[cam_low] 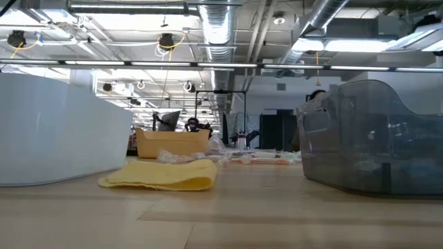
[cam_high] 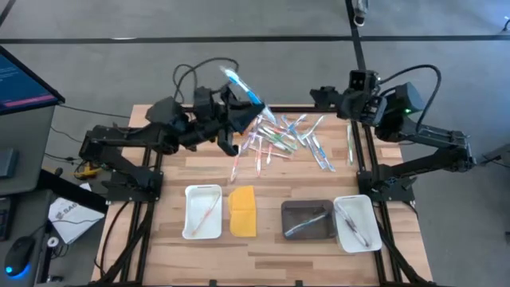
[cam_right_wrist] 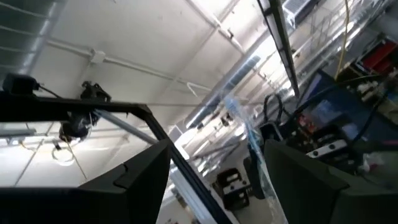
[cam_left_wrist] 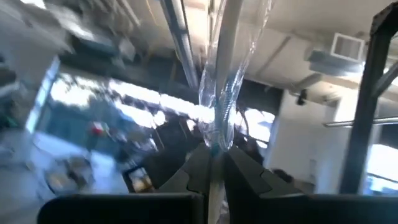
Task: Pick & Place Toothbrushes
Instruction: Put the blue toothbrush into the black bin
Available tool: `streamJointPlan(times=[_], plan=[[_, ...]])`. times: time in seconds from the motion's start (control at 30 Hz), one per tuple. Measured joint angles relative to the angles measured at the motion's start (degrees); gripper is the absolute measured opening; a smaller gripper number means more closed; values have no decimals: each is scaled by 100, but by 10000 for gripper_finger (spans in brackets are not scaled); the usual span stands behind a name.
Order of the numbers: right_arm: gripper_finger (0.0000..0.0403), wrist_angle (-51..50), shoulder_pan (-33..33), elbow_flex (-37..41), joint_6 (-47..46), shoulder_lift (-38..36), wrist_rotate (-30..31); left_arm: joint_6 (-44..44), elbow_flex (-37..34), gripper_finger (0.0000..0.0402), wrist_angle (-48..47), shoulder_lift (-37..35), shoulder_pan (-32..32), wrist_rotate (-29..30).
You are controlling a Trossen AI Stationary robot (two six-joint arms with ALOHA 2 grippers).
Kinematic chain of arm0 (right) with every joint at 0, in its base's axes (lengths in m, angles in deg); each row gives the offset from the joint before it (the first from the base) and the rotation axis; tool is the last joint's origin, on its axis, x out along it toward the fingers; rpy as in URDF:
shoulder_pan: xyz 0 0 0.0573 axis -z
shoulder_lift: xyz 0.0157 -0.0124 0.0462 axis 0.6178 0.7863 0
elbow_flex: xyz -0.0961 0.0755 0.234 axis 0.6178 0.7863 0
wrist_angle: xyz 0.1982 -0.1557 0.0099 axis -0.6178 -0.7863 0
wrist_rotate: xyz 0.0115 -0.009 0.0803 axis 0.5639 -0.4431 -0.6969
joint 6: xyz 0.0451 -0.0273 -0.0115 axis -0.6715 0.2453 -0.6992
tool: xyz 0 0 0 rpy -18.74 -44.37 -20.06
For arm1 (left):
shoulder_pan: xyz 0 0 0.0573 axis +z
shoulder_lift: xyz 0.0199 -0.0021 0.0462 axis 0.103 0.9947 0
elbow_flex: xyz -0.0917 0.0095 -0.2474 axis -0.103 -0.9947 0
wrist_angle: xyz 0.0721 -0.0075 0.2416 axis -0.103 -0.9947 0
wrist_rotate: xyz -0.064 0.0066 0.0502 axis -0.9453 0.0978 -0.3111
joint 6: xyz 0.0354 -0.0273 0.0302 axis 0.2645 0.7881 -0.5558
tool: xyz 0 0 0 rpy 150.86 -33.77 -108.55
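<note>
Nearest the front edge of the wooden counter [cam_high: 271, 247] stand three trays and a folded cloth in a row: a white tray [cam_high: 202, 211] holding one thin stick, a flat yellow-orange cloth [cam_high: 243, 211] just beside it, a dark tray [cam_high: 307, 220] with a toothbrush inside, and another white tray [cam_high: 355, 222] at the right end, also holding sticks. In the low view the yellow cloth [cam_low: 163, 176] lies flat between a white wall at the left and the smoky translucent tray [cam_low: 377, 138] at the right.

Farther back, near the counter's middle and rear, the toothbrushes [cam_high: 283, 139] lie in a loose scattered pile, pink, green, blue and clear, with one clear stick [cam_high: 350, 143] lying apart near the right edge.

Behind the pile's left side, the left gripper [cam_high: 239, 108] is raised above the counter and clamped on a blue wrapped toothbrush [cam_high: 241, 85] that points up and away; in its wrist view the clear wrapper [cam_left_wrist: 221, 106] rises from between the closed fingers [cam_left_wrist: 193, 177].

At the far right rear, the right gripper [cam_high: 323, 97] hangs with its fingers [cam_right_wrist: 143, 180] spread wide and holding nothing.
</note>
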Motion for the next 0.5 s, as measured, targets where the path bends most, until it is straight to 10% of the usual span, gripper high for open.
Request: streamJointPlan(times=[0.5], plan=[[255,-2588,-212,9,1417,0,-501,1698,-81,20,-1679,197,226,-1498]])
